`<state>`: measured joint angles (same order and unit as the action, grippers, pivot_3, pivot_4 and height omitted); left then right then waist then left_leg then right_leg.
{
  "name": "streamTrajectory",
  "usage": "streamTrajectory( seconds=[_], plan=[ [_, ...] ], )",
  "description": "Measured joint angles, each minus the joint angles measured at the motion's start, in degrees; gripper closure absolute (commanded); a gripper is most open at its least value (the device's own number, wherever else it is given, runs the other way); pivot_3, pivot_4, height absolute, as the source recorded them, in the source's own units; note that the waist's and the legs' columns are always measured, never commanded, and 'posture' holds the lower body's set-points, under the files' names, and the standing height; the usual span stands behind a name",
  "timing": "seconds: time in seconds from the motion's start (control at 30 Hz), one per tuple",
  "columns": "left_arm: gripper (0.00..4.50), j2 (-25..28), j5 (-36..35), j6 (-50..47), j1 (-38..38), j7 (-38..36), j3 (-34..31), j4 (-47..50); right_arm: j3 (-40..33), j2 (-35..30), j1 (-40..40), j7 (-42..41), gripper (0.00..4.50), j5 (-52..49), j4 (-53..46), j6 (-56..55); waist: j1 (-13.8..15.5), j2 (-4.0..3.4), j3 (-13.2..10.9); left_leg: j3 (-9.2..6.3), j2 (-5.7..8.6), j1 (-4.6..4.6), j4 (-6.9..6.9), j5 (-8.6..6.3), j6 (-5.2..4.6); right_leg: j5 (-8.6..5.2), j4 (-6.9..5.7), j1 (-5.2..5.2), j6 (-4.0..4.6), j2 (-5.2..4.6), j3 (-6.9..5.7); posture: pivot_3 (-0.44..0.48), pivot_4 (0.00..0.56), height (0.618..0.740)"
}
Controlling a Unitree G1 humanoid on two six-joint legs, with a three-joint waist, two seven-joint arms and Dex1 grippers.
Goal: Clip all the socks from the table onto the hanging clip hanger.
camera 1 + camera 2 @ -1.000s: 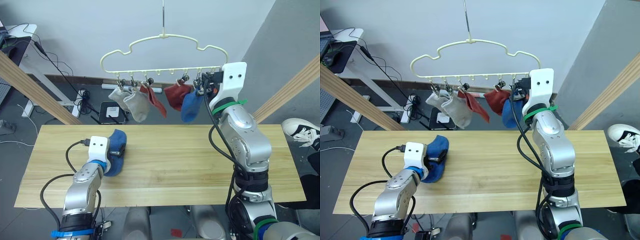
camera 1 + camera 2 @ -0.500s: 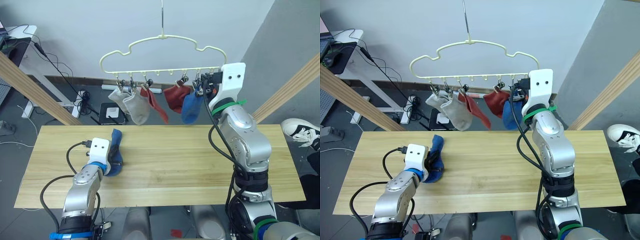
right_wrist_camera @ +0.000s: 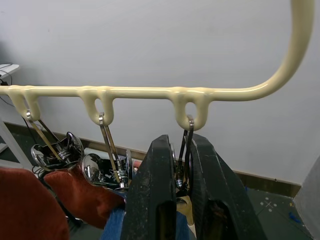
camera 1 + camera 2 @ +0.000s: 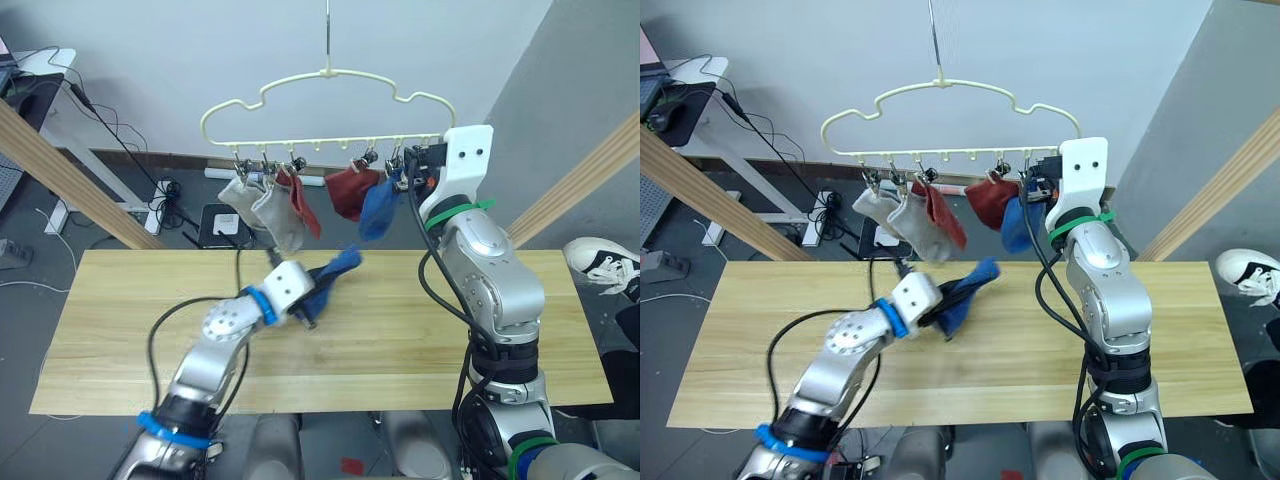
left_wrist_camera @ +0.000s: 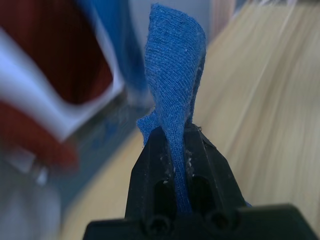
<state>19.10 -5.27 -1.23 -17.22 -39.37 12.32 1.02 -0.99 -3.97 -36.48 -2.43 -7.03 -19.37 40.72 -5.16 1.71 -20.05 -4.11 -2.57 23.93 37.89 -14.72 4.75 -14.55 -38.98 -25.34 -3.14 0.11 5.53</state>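
1. Leftmost, two light grey socks (image 4: 262,205) and a rust red sock (image 4: 303,203) hang clipped on the clip hanger (image 4: 325,95).
2. Below, the left gripper (image 4: 312,302) pinches the last blue sock (image 4: 335,272) tight, lifted above the table (image 4: 400,330).
3. Rightward hang the second red sock (image 4: 350,190) and the other blue sock (image 4: 377,207).
4. Far right, the right gripper (image 3: 181,172) squeezes the end clip (image 3: 184,150), apparently holding it open.
5. Next, the sock's cuff needs feeding into that clip.
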Motion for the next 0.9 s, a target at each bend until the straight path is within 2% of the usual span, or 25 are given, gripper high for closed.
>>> streamTrajectory(
  seconds=[0.17, 0.3, 0.5, 0.9],
  plan=[
    [4.5, -8.44, 5.05, 2.68, -7.34, 6.69, 2.28, -7.89, -0.11, -0.18, -0.16, 0.01, 4.45, -0.04, -0.03, 0.15, -0.07, 0.0, 0.0, -0.01, 0.01, 0.01, 0.02, 0.0, -0.01, 0.0, -0.02, 0.0, 0.0, 0.01, 0.0, -0.148, 0.312, 0.74],
    [4.5, -11.84, 8.13, 4.1, -10.43, 11.71, 2.46, -12.34, -0.09, -0.17, -0.26, 0.0, 4.45, -0.06, -0.04, 0.24, -0.2, 0.0, 0.0, -0.01, 0.02, 0.0, 0.02, 0.0, -0.02, 0.0, -0.03, 0.0, 0.0, 0.01, 0.0, -0.151, 0.312, 0.74],
    [4.5, -15.21, 10.59, 5.11, -13.39, 16.05, 2.56, -15.44, -0.06, -0.14, -0.27, -0.02, 4.45, -0.3, -0.04, 0.62, -0.15, 0.0, 0.0, -0.02, 0.04, 0.02, 0.03, 0.0, -0.01, 0.01, -0.02, 0.01, -0.01, -0.01, -0.01, -0.151, 0.311, 0.74],
    [4.5, -17.36, 9.76, 3.11, -17.03, 17.39, 0.74, -17.34, -0.03, -0.13, -0.28, 0.04, 4.45, -0.86, -0.04, 1.1, -0.17, 0.0, 0.0, -0.02, 0.04, 0.02, 0.03, 0.01, -0.01, 0.01, -0.02, 0.01, -0.01, 0.0, -0.01, -0.153, 0.311, 0.74]
  ],
)
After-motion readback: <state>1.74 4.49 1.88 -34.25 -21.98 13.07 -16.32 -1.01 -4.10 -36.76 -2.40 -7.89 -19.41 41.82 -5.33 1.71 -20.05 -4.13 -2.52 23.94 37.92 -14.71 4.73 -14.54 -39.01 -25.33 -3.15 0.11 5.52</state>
